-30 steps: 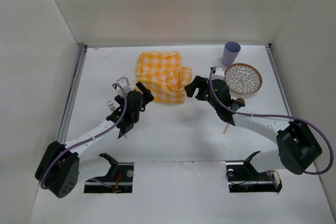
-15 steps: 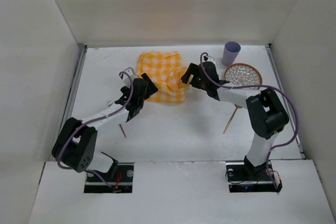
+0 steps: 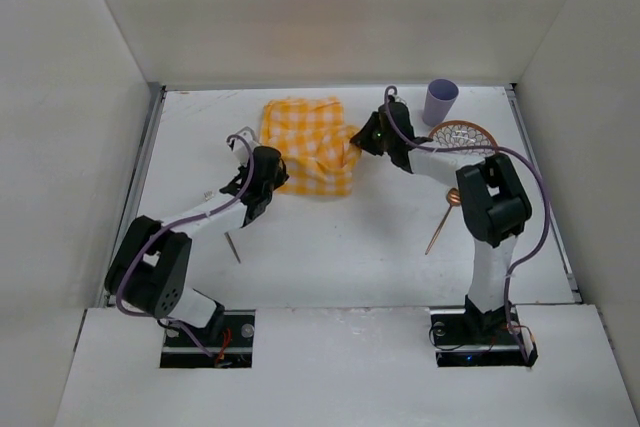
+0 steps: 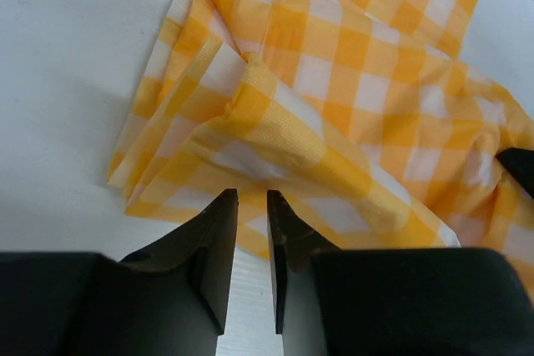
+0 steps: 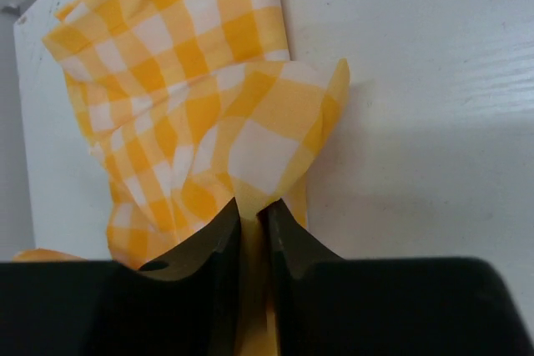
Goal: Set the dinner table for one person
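Observation:
A crumpled yellow-and-white checked cloth (image 3: 305,137) lies at the back middle of the white dinner table (image 3: 340,247). My left gripper (image 3: 275,169) is at the cloth's near left edge. In the left wrist view its jaws (image 4: 252,193) stand nearly together, with the edge of the cloth (image 4: 350,56) beyond the tips. My right gripper (image 3: 362,139) is at the cloth's right edge. In the right wrist view it (image 5: 253,206) is shut on a bunched fold of the cloth (image 5: 183,81), which rises out of the tips.
A purple cup (image 3: 440,100) stands at the back right. A patterned round plate (image 3: 472,135) lies in front of it, partly under the right arm. A thin copper-headed utensil (image 3: 440,225) lies right of centre and a short stick (image 3: 232,246) near the left arm. White walls enclose three sides.
Both arms have reached forward to the cloth's edges. Both grippers have gone from wide open, the right to closed on the cloth and the left to nearly closed.

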`<state>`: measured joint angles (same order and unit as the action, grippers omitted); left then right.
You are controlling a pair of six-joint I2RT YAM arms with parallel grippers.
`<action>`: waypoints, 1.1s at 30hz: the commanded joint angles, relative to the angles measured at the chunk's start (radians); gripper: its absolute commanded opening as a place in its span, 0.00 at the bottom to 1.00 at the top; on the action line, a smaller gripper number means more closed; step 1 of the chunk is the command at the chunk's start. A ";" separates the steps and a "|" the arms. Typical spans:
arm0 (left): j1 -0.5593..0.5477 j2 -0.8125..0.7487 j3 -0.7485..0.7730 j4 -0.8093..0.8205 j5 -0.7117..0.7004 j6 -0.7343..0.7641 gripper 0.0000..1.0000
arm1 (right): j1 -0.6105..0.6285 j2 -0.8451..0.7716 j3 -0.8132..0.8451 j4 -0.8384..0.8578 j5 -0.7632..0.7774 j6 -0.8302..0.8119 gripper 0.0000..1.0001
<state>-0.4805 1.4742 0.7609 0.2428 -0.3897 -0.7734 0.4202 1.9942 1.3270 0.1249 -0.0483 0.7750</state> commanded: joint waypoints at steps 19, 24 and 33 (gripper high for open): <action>-0.269 -0.474 -0.230 -0.170 -0.066 -0.113 0.71 | 0.320 -0.664 -0.732 0.019 0.749 0.165 0.10; -0.287 -0.499 -0.219 -0.318 -0.185 -0.069 0.67 | 0.323 -0.715 -0.741 -0.004 0.765 0.147 0.09; -0.217 -0.175 -0.179 -0.266 -0.140 0.013 0.66 | 0.334 -0.687 -0.660 0.062 0.680 0.043 0.08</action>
<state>-0.7223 1.2636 0.5556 -0.0174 -0.5270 -0.7948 0.7418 1.3102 0.6136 0.1284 0.6346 0.8536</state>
